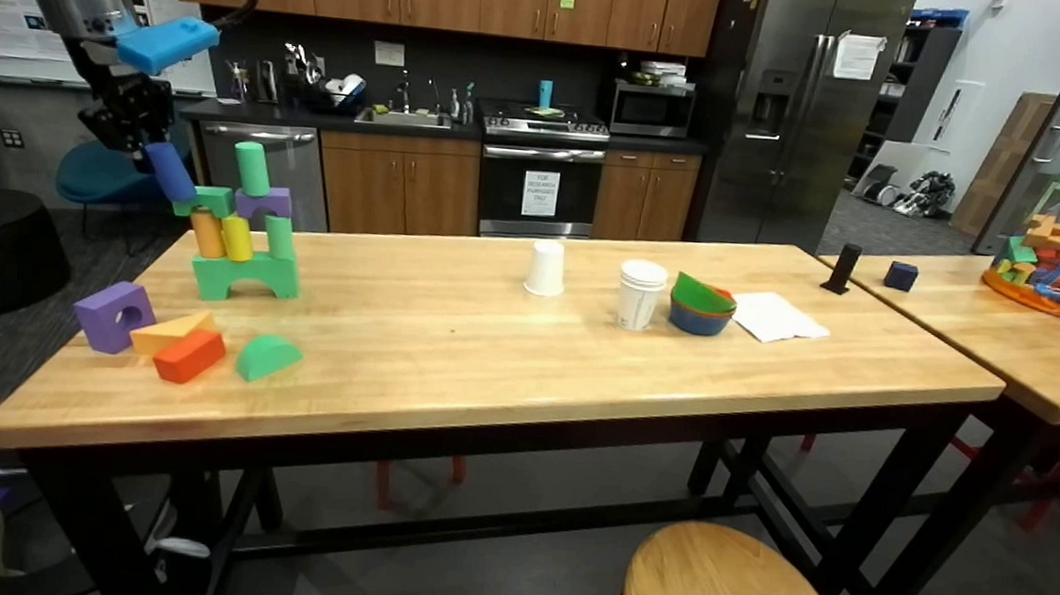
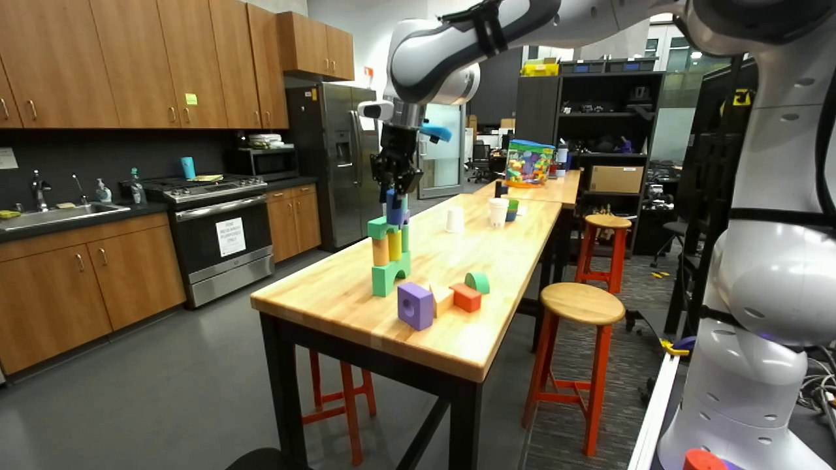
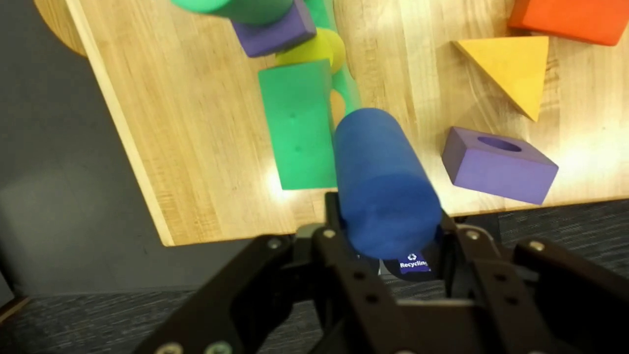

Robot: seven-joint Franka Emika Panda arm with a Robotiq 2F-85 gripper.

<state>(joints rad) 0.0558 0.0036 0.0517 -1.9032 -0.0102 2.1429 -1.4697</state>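
Note:
My gripper [image 3: 388,214] is shut on a blue cylinder [image 3: 381,167], one finger on each side of it. The gripper also shows in both exterior views [image 1: 143,137] [image 2: 396,185]. The cylinder is tilted in an exterior view [image 1: 170,173], its lower end close to a flat green block [image 1: 207,199] on a block tower. I cannot tell whether they touch. The tower has a green arch [image 1: 248,275] as base, with orange [image 1: 208,234], yellow [image 1: 237,238] and green [image 1: 279,237] pillars. A purple block [image 1: 263,203] and an upright green cylinder [image 1: 252,169] stand on its other side.
Loose on the table [image 1: 449,367] lie a purple block with a hole [image 1: 99,320], a yellow-orange triangle [image 1: 170,333], a red block [image 1: 190,356] and a green half-round [image 1: 268,357]. White cups [image 1: 546,269] [image 1: 637,301], bowls [image 1: 698,320] and paper [image 1: 774,317] are farther along.

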